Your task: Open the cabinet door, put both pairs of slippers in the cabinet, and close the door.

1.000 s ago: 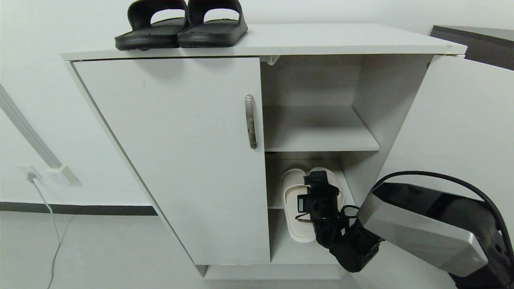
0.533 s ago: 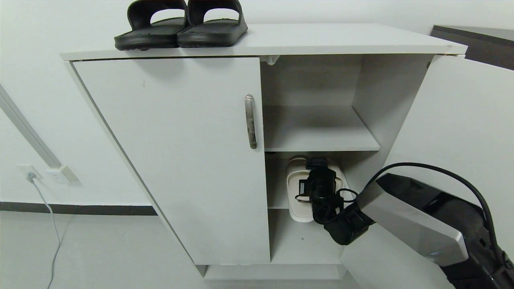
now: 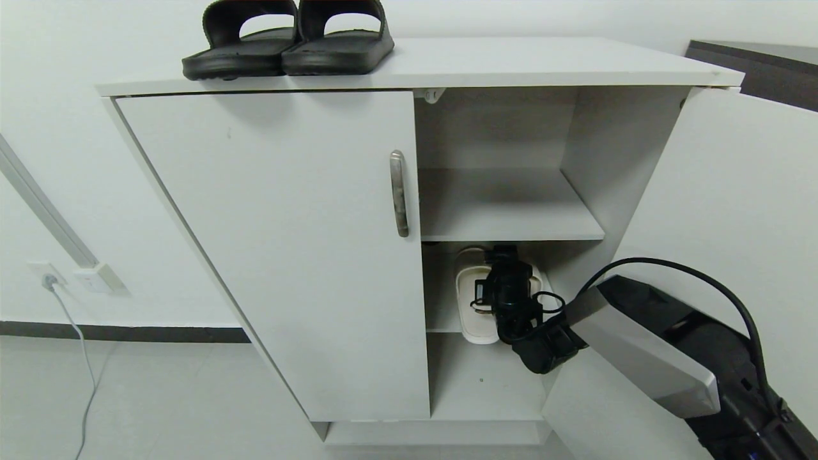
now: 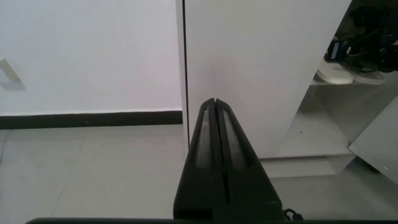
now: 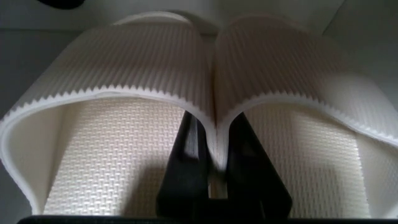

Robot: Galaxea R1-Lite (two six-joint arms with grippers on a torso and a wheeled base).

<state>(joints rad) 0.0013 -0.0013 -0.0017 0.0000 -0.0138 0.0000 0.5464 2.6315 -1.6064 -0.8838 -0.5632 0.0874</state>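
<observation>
Right claw (image 5: 213,140) clenched on white slippers (image 5: 118,155) (inner edges pinched), arm (image 3: 639,358) angled into cabinet (image 3: 575,64).

From here the right arm (image 3: 543,345) covers much of the white slippers (image 3: 476,322) (most of the left one and a bit of the right one show), and the black slippers (image 3: 287,54) run off the top edge.

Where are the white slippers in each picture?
Head view: white slippers in the cabinet's open right half, below the upper shelf.
Left wrist view: slippers far off, inside the open cabinet.
Right wrist view: slippers close up, side by side.
Shared landmark: the right end effector clamped on them.
</observation>
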